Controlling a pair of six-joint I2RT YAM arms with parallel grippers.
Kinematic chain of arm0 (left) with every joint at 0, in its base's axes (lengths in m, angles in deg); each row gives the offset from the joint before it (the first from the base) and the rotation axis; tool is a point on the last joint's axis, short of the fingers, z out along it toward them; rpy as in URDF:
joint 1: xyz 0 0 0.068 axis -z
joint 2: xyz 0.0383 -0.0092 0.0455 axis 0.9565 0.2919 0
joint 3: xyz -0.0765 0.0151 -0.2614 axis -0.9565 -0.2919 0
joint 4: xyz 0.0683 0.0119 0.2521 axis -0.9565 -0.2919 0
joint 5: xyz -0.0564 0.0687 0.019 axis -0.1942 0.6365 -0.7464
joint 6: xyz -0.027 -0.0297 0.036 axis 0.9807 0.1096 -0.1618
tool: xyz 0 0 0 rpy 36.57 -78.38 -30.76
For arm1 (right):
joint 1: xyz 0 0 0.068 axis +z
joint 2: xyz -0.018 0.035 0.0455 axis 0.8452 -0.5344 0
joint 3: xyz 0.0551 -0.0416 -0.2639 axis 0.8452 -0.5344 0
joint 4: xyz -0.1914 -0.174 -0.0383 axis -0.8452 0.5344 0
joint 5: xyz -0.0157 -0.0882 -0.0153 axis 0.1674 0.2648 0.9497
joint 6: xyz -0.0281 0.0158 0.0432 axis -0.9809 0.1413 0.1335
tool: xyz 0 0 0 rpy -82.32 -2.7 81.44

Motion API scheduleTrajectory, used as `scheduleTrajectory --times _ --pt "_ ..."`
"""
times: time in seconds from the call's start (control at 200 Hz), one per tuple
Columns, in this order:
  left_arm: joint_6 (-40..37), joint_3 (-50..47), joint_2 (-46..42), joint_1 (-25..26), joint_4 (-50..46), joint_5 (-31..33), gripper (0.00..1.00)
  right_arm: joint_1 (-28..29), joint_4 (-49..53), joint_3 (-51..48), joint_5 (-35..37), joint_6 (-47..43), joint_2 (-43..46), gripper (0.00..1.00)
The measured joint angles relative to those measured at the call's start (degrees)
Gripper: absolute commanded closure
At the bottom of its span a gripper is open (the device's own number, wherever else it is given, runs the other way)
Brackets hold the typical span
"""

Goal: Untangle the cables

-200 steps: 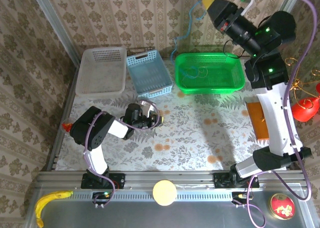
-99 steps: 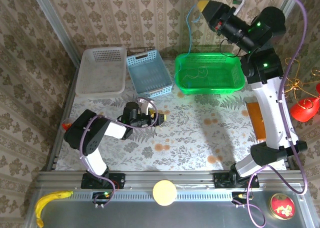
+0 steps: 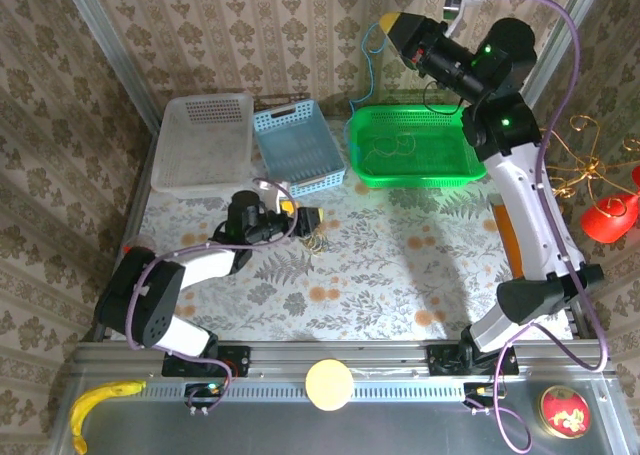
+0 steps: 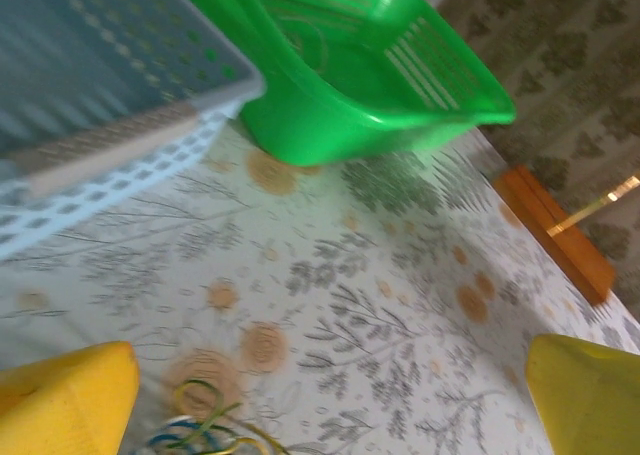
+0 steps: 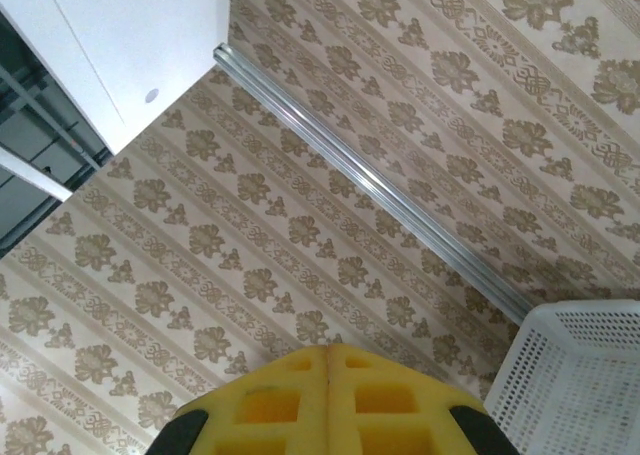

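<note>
While a blue cable [image 3: 368,65] is pinched in the closed right gripper [image 3: 385,22], high above the far edge of the worktop [image 3: 400,275], its lower end is seen trailing toward the far left corner of the green basket [image 3: 420,175]. A second thin cable [image 3: 395,145] is seen lying inside that basket. The left gripper [image 3: 301,216] is shown low over the worktop, jaws spread wide with nothing between them. A small coil [image 3: 318,243] of yellow and blue-green strands is seen on the cloth just beside it. From the left wrist, the coil [image 4: 205,433] is found between the yellow fingers [image 4: 60,400], nearer the left one.

The step in hand is judged to be the parting of strands: one is lifted clear, while the coil is not yet undone. For the next move, a single strand would have to be picked out of the coil, so a low, fine grip is called for.

Open room is offered by the middle and near right of the worktop. The far left is crowded by the blue basket [image 3: 300,150] and white basket [image 3: 200,140]. The right edge is taken up by an orange block [image 4: 555,233].
</note>
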Motion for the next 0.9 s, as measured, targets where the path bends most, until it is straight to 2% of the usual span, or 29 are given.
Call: scheduleTrajectory --times 0.365,0.72,0.9 --pt "1.7 7.6 -6.7 -6.1 -15.4 9.3 0.0 1.9 -0.6 14.1 -0.9 0.0 -15.0 1.0" --pt "2.4 14.6 -9.2 -9.3 -22.9 12.2 0.0 3.6 0.6 39.1 -1.4 1.9 -36.0 1.0" --pt "3.1 14.6 -10.7 -11.2 -24.8 12.5 0.0 4.1 0.1 41.5 -1.4 4.4 -45.2 1.0"
